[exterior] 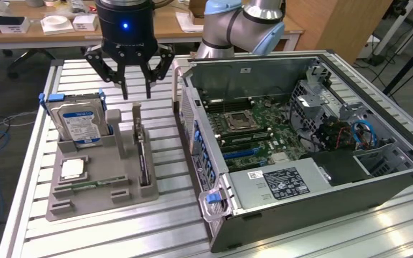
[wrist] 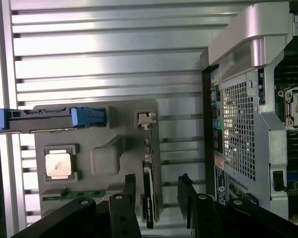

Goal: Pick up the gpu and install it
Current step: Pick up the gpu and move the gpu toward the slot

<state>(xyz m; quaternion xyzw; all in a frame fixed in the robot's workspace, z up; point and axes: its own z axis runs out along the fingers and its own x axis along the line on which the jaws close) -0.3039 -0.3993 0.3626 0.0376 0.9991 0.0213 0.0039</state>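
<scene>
At the exterior view's left, one gray tray (exterior: 113,161) sits on the metal table (exterior: 84,236). Four things are in it. One hard drive (exterior: 81,124) with a blue and white label stands up at the back of the tray. One square chip (exterior: 72,169) lies flat in front of it. One thin green memory stick (exterior: 92,184) lies near the tray's front. One gpu (exterior: 144,161) stands on its long edge in a slot along the tray's right side, close to the computer.

In the upper middle-left of the frame, the one gripper (exterior: 136,92) hangs in the air above the back of the tray. Its fingers (exterior: 124,88) are spread wide and hold nothing. In the wrist view the gpu shows between the fingers, and they do not touch it.

On the exterior view's right lies one big computer case (exterior: 214,236) with its side off. One green board (exterior: 264,123) shows inside.
</scene>
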